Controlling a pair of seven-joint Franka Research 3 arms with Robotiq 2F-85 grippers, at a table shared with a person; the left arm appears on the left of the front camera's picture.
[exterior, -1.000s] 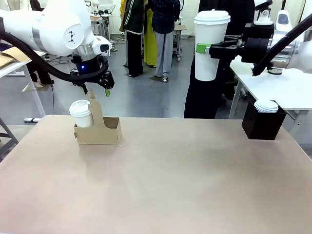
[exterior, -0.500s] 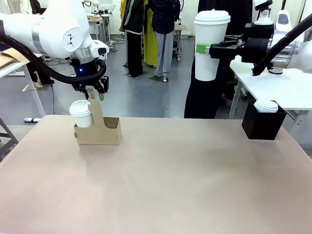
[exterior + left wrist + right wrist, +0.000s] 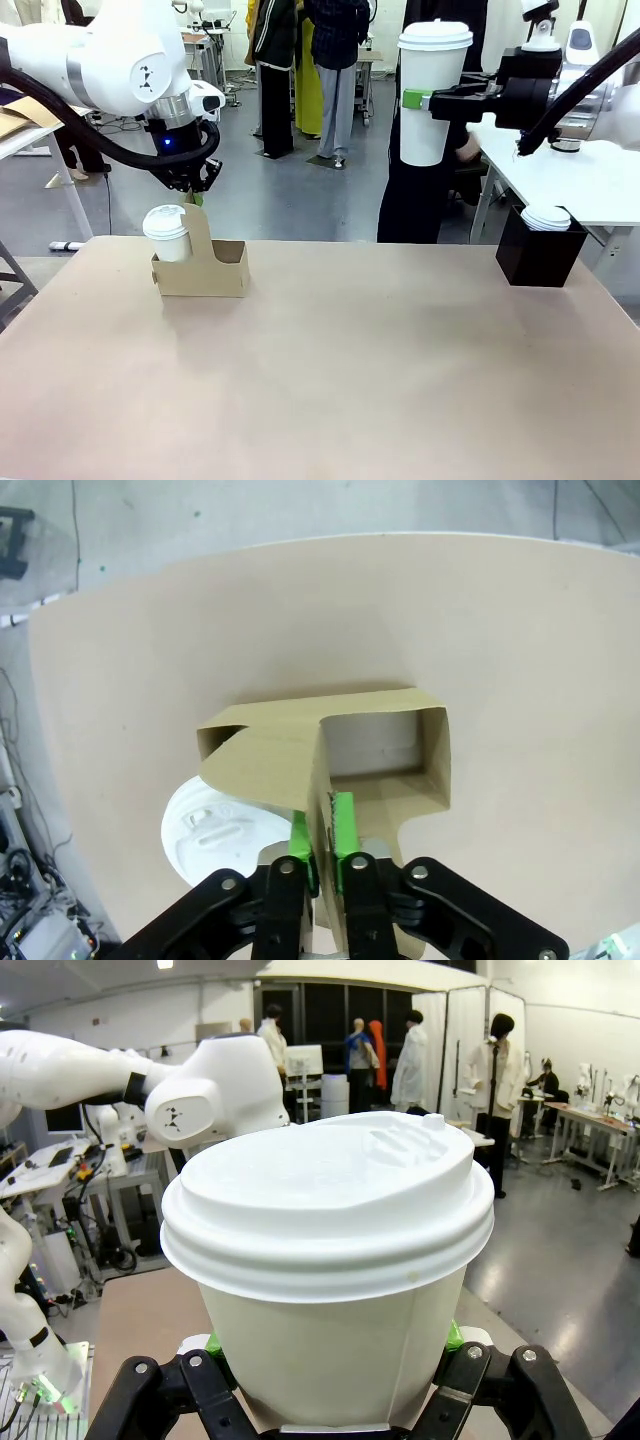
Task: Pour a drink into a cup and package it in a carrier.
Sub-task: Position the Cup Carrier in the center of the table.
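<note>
Front: the left gripper [image 3: 196,188] sits at the top of the carrier's [image 3: 205,270] handle tab, at the far left of the table [image 3: 350,380]. A lidded cup [image 3: 166,232] stands in the carrier's left hole. The right gripper [image 3: 425,100] holds a second cup [image 3: 432,90], also lidded, high in the air, up and left of the black box [image 3: 538,258].

Left wrist: the green pads [image 3: 343,825] pinch the tab from both sides, jaws nearly together.

Right wrist: the jaws clasp the second cup round its body.

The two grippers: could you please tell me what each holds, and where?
Left gripper pinches the carrier by its handle tab; right gripper clasps the raised lidded cup around its body.
</note>
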